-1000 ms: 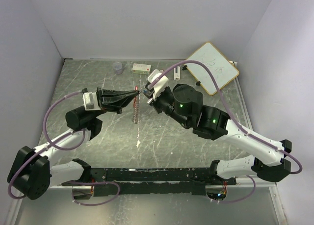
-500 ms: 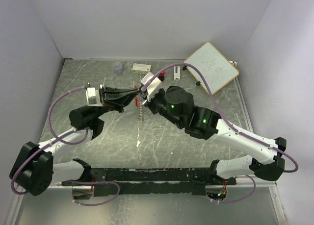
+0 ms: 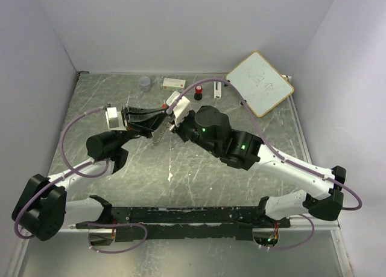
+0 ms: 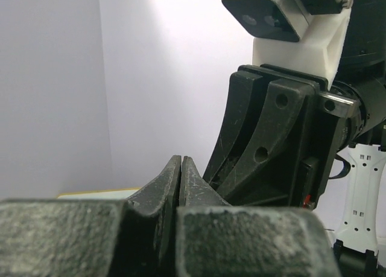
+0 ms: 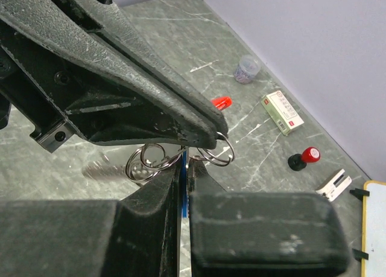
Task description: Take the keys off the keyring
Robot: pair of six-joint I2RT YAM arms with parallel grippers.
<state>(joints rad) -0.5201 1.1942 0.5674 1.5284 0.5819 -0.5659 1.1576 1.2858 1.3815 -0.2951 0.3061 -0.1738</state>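
In the top view my left gripper [image 3: 163, 113] and right gripper [image 3: 171, 121] meet tip to tip above the table's middle. In the right wrist view the left gripper [image 5: 205, 131] is shut on a silver keyring [image 5: 218, 154]. More rings [image 5: 146, 163] hang beside it. My right gripper [image 5: 186, 163] is shut on the blue-headed key [image 5: 183, 195], seen edge-on between its fingers. The silver key bunch [image 5: 99, 168] hangs blurred below; it also shows in the top view [image 3: 157, 136]. A red strip [image 5: 221, 101] shows behind. In the left wrist view the left gripper [image 4: 181, 161] is pressed shut; the ring is hidden.
At the back stand a small clear cup [image 3: 145, 82], a white and green box [image 3: 174, 82], a red-and-black knob [image 3: 197, 96], a white clip [image 3: 216, 91] and a whiteboard [image 3: 259, 82]. The walls close in left, right and behind.
My right gripper has shifted a little to the left, both grippers still joined at the ring. The hanging key bunch has swung to the left under them.
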